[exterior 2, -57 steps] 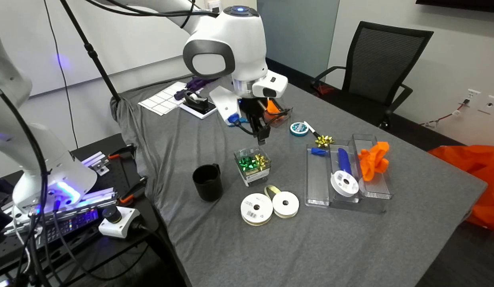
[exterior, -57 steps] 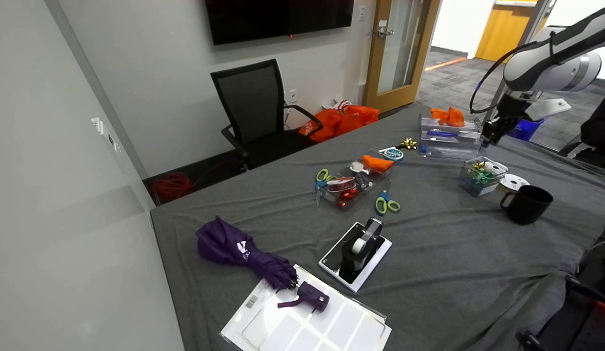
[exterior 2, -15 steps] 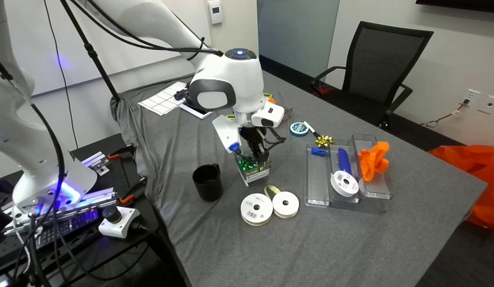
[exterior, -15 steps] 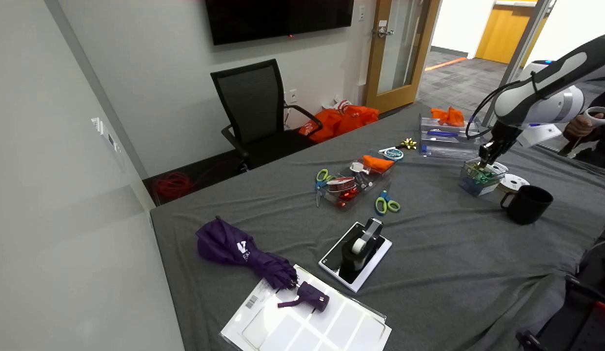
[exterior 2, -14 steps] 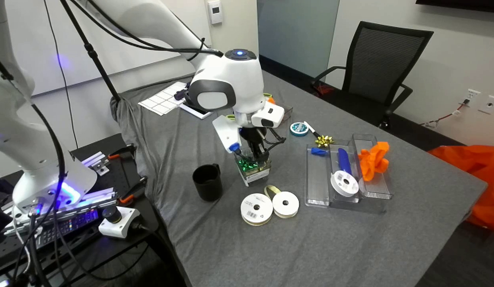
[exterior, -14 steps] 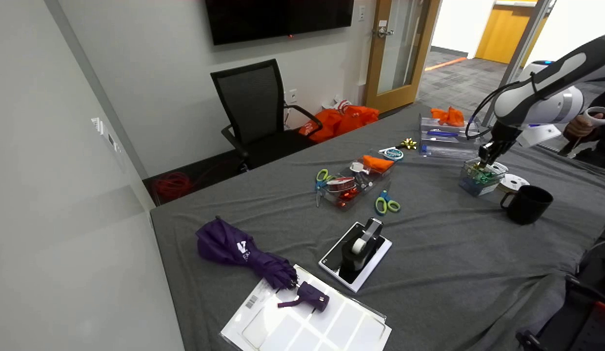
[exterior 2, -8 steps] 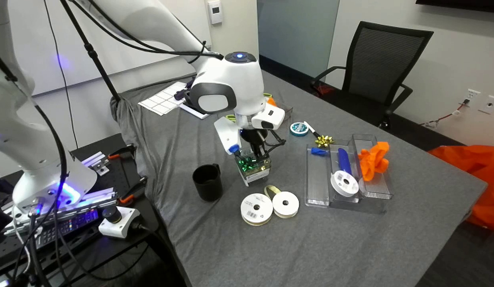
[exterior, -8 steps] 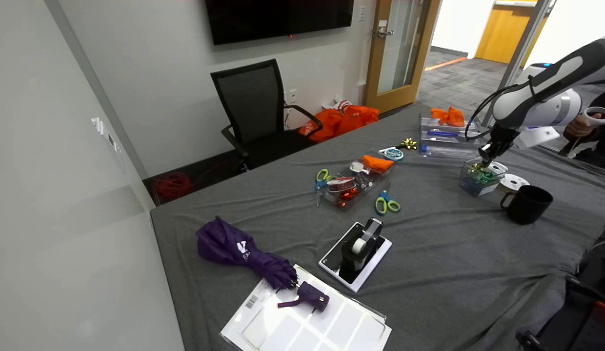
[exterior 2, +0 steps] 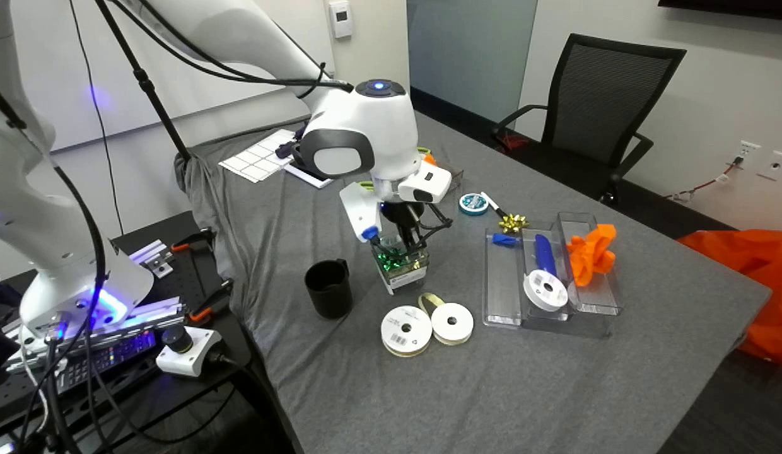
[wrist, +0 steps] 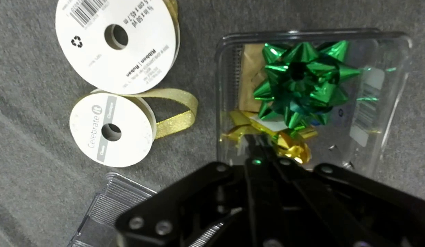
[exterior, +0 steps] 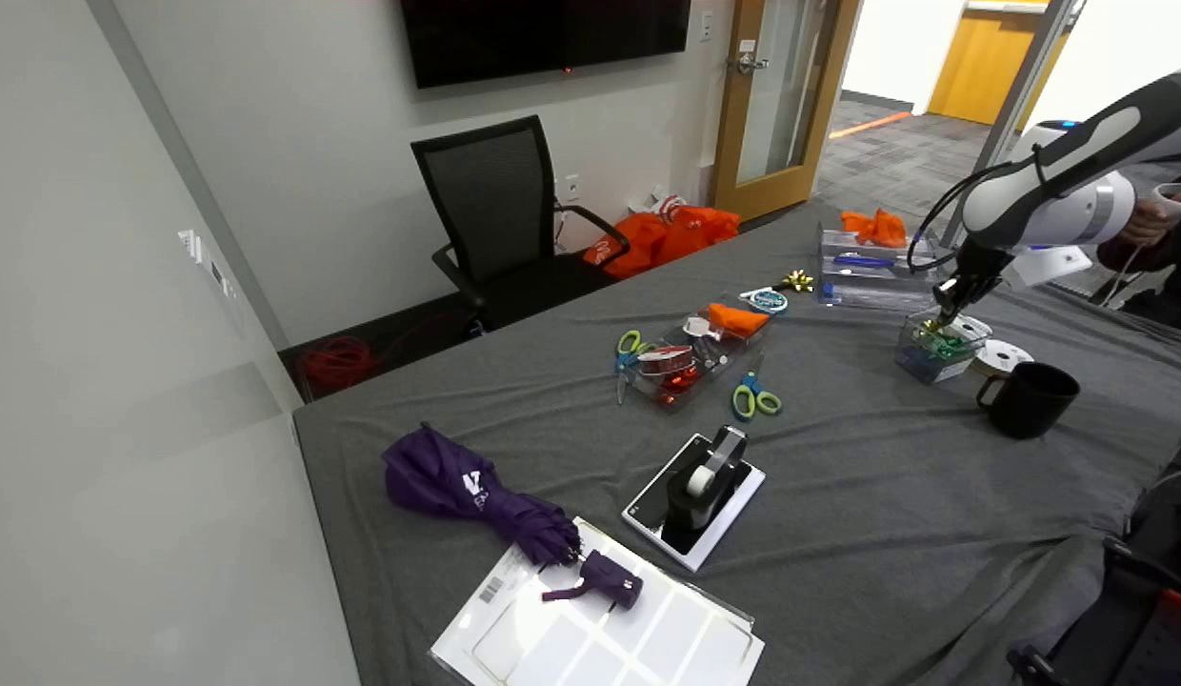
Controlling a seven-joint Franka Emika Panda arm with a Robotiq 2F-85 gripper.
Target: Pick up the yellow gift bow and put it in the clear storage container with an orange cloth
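Your gripper (wrist: 257, 147) was closed on the yellow bow (wrist: 292, 145), whose middle it hid, inside the small clear bin (wrist: 387, 103) beside the green bow (wrist: 308, 85). Both exterior views showed the yellow bow only in part. The divided clear container (exterior 2: 503, 290) with orange cloth (exterior 2: 591, 252) appeared whole in an exterior view, merely as a cut-off corner at the wrist. Grey tablecloth (exterior 2: 473, 391) separated it from the bin; ribbon spools (exterior 2: 392, 334) lay near the bin.

Bow (wrist: 292, 145): shiny gold, is sitting low in clear box (wrist: 253, 37), beside green bow (wrist: 301, 82), partly hidden
Container 1 (exterior 2: 598, 297): clear, is standing on table (exterior 2: 656, 321); crumpled orange cloth (exterior 2: 589, 252) is bulging above its rim
Container 2 (exterior: 716, 374): clear, is standing well apart; flatter orange cloth (exterior: 738, 320) is lying inside
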